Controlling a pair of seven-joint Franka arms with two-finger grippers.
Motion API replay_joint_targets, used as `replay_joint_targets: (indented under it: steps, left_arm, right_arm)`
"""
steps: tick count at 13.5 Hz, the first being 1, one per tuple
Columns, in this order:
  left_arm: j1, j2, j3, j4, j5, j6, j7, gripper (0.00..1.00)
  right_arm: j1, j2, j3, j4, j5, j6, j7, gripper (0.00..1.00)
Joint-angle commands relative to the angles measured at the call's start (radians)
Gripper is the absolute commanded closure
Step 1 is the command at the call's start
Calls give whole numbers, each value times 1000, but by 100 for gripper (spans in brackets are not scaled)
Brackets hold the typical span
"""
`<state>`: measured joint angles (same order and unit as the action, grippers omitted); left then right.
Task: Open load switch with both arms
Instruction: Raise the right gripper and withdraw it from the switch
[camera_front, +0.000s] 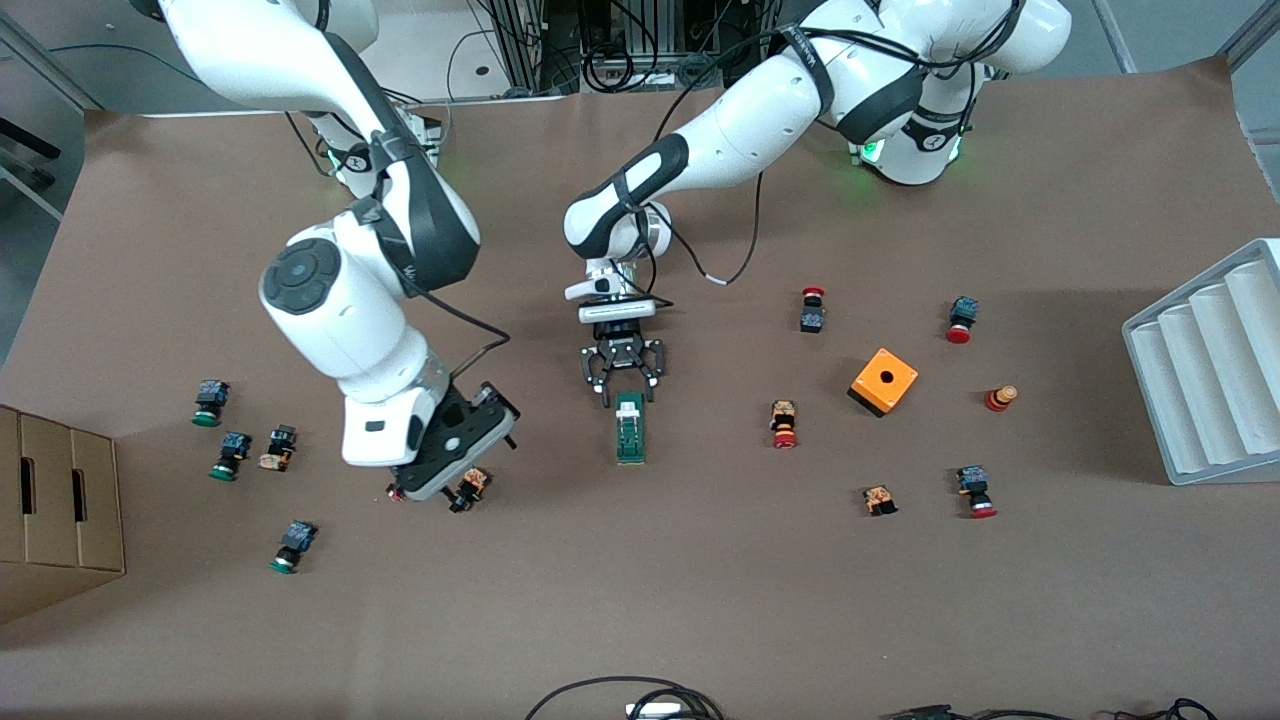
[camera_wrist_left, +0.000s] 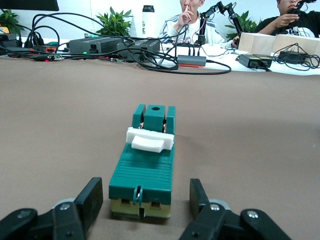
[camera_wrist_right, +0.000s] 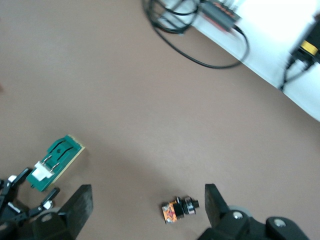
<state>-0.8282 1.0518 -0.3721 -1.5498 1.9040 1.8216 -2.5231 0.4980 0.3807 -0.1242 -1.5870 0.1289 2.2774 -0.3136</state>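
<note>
You are looking at one load switch (camera_front: 630, 428), green with a white piece at the end nearest the arms' bases, lying flat near the middle of the brown worktop (camera_front: 700, 600). Around it you are seeing three green-capped push buttons (camera_front: 210, 402) toward the right arm's end, four red-capped push buttons (camera_front: 961, 320) toward the left arm's end, one orange box (camera_front: 883, 381) with a hole, one grey ribbed tray (camera_front: 1210, 370) cut off at the edge, and one cardboard box (camera_front: 55, 510), also cut off. Several smaller orange-and-black parts are too small to name, and one of them (camera_front: 470, 487) is lying partly hidden under the right tool (camera_front: 440, 490). The left arm is reaching down from its base, with the left tool (camera_front: 624, 388) pointing forward along the worktop; its fingers (camera_wrist_left: 90, 197) are standing apart on either side of the switch's white-piece end, and you cannot tell whether they are touching it. The right arm is bending over the worktop toward its own end, with its tool hanging tilted above that small part, fingers (camera_wrist_right: 80, 205) spread wide and holding nothing.
</note>
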Motion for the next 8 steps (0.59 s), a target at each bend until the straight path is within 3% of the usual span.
replay_joint_targets:
  steps: [1,5,7,8]
  left_arm:
    - [-9,-12,2,-10,-22,-7,4,21]
    - [-11,-41,-2,-6,-114,-4,119,21]
    - [-9,-59,-4,-6,-144,1,161,14]
    - [-8,-64,-4,-3,-151,2,173,2]
  right_arm:
    - [-59,-25,8,-2,28,-52,53,0]
    - [-145,-46,8,-2,78,-148,57,0]
    - [-194,-57,8,-2,90,-208,57,0]
    - [-219,-65,8,-2,90,-243,57,0]
